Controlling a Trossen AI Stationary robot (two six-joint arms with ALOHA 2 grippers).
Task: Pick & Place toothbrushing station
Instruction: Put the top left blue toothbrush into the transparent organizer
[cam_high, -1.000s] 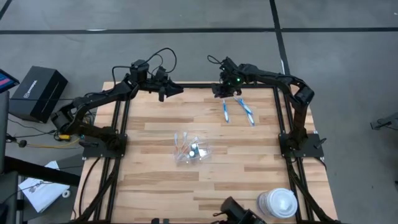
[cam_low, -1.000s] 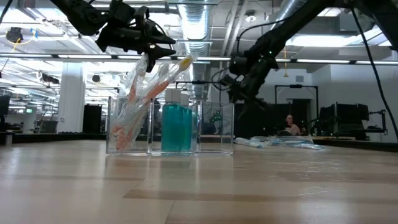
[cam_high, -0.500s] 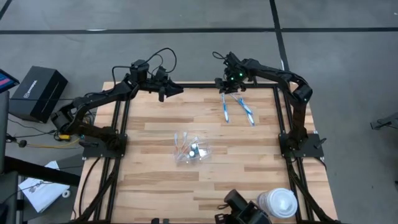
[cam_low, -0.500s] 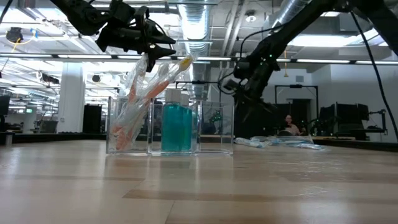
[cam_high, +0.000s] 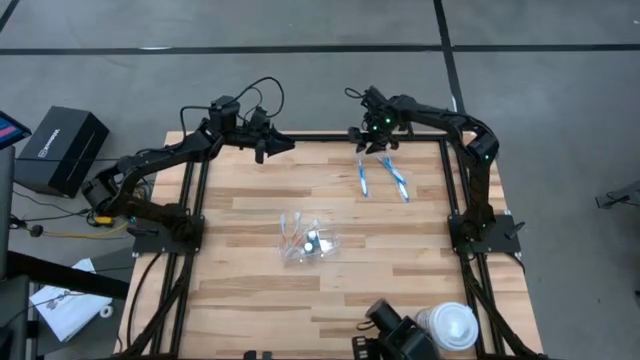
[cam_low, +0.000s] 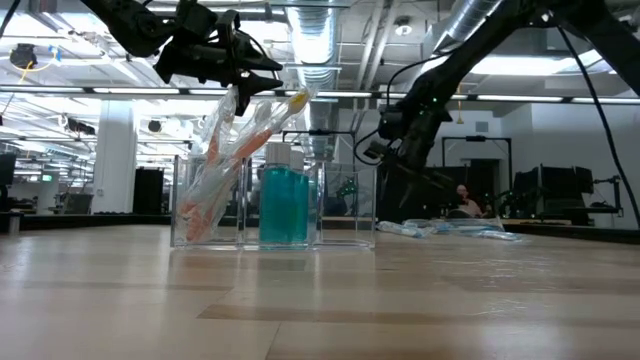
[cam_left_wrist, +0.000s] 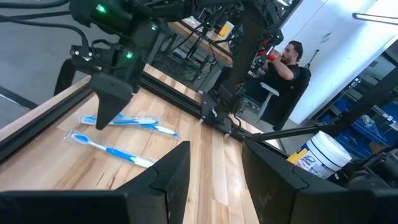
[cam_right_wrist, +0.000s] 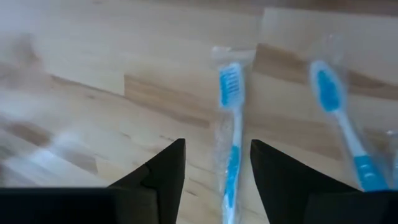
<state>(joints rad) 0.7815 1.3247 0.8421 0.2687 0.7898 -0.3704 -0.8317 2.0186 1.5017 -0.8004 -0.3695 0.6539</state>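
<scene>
A clear plastic organizer (cam_high: 308, 241) stands mid-table, holding wrapped orange and white toothbrushes (cam_low: 235, 150) and a blue-green tube (cam_low: 284, 204). Three blue wrapped toothbrushes (cam_high: 362, 178) (cam_high: 397, 180) lie flat on the wood at the far right; they also show in the right wrist view (cam_right_wrist: 231, 149) and the left wrist view (cam_left_wrist: 121, 151). My right gripper (cam_high: 370, 140) hovers open just above their far ends, touching nothing. My left gripper (cam_high: 283, 146) is open and empty near the far edge, left of centre.
A white round lidded container (cam_high: 447, 327) stands at the near right edge beside a dark camera. A black box (cam_high: 60, 148) sits off the table's left. A person (cam_left_wrist: 287, 62) sits in the room beyond. Bare wood lies around the organizer.
My right gripper has moved a little toward the table's far edge and slightly right, sinking lower above the far ends of the three blue toothbrushes. The toothbrushes and the organizer have stayed where they were.
</scene>
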